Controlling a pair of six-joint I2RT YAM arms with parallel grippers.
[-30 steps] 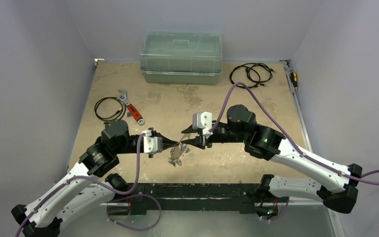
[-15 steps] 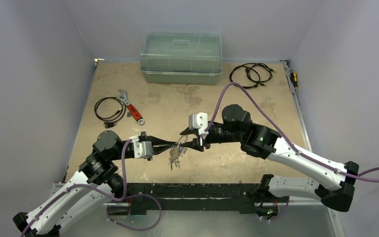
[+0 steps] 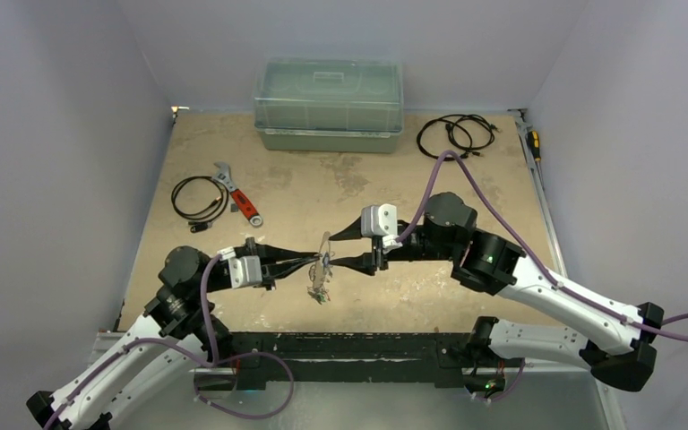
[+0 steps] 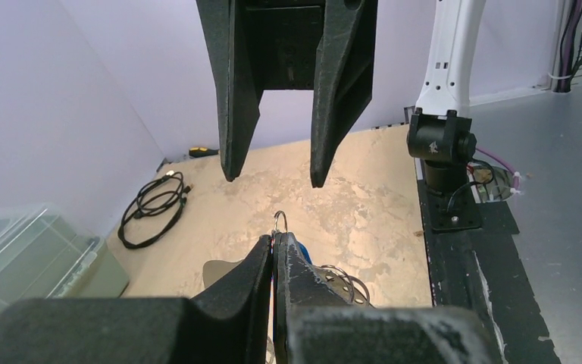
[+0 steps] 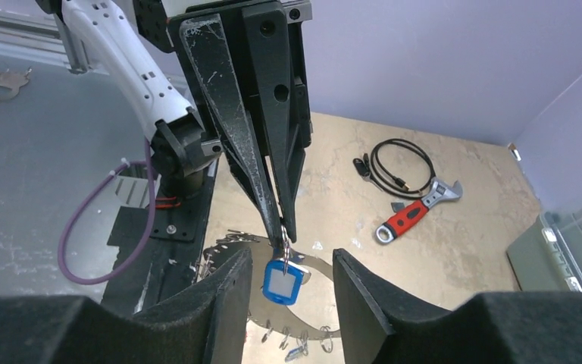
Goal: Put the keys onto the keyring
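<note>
My left gripper (image 3: 316, 261) (image 4: 275, 241) is shut on a small silver split ring (image 4: 279, 220) (image 5: 283, 236) that pokes out past its fingertips. From that ring hangs one of the keys' blue plastic tags (image 5: 280, 282). My right gripper (image 3: 333, 251) (image 5: 292, 258) is open, its fingers (image 4: 231, 114) facing the left gripper's tips, one on each side of the blue tag without touching it. The keyring (image 5: 314, 265) (image 4: 345, 279), a wide flat grey loop carrying several small rings and keys, shows just below the tag. Whether it hangs or rests on the table I cannot tell.
A lidded green plastic box (image 3: 329, 103) stands at the back. A red-handled wrench (image 3: 237, 199) and a black cable coil (image 3: 199, 197) lie at the left. Another cable coil (image 3: 455, 134) and a screwdriver (image 3: 533, 143) lie at the back right.
My right gripper has opened wider and risen a little. The left arm has risen a little and turned, its tips still pinching the small ring.
</note>
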